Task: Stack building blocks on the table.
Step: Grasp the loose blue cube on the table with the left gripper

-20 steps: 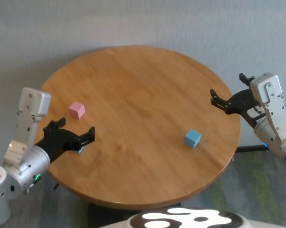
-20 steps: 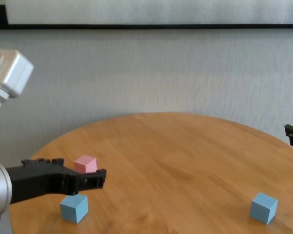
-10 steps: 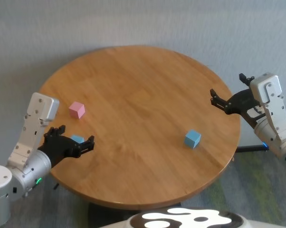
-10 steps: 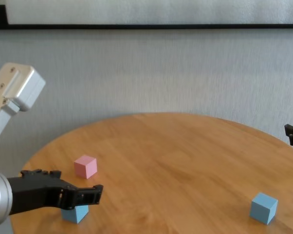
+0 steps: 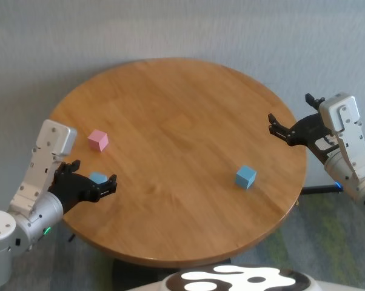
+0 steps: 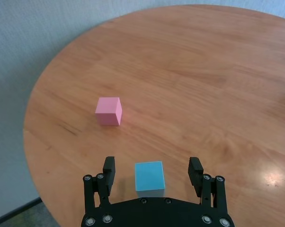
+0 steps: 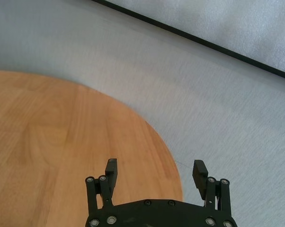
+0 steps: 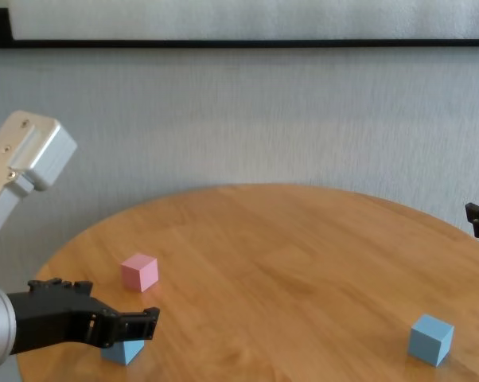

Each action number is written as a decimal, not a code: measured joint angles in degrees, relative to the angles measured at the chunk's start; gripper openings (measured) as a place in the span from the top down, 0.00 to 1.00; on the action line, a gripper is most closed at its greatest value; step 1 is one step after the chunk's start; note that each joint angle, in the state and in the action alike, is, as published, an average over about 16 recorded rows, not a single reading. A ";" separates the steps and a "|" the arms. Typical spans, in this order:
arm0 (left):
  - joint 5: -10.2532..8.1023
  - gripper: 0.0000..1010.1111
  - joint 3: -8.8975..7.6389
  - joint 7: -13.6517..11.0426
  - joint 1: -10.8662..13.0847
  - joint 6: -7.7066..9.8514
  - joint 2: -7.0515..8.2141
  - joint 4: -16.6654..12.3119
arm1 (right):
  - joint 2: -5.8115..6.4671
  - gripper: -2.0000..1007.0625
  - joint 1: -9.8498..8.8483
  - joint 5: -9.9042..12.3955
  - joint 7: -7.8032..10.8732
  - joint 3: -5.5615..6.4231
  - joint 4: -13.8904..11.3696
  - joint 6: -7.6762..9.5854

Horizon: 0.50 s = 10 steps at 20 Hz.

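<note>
Three building blocks lie apart on the round wooden table. A pink block sits near the left edge, seen too as the pink block and the pink block. A light blue block lies just in front of it; in the left wrist view this blue block sits between the open fingers of my left gripper, untouched. My left gripper hovers low over it. A second light blue block rests at the right front. My right gripper stands open above the table's right edge, holding nothing.
A grey textured wall with a dark strip rises behind the table. Grey-green floor shows beyond the table's right edge. The robot's white and black base sits below the near edge.
My left gripper has drawn back toward the table's near left edge and sunk lower, so the left blue block now sits between its open fingers. The right arm has not moved.
</note>
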 joint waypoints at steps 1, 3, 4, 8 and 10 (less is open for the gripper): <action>0.19 0.01 -0.09 -0.04 -0.04 -0.14 -0.09 0.19 | 0.00 0.00 0.00 0.00 0.00 0.00 0.00 0.00; 0.52 0.01 -0.30 -0.09 -0.10 -0.41 -0.26 0.55 | 0.00 0.00 0.00 0.00 0.00 0.00 0.00 0.00; 0.67 0.01 -0.42 -0.11 -0.11 -0.55 -0.36 0.73 | 0.00 0.00 0.00 0.00 0.00 0.00 0.00 0.00; 1.13 0.01 -0.95 -0.23 -0.12 -1.08 -0.86 1.43 | 0.00 0.00 0.00 0.00 0.00 0.00 0.00 0.00; 1.27 0.01 -1.21 -0.38 -0.11 -1.37 -1.14 1.74 | 0.00 0.00 0.00 0.00 0.00 0.00 0.00 0.00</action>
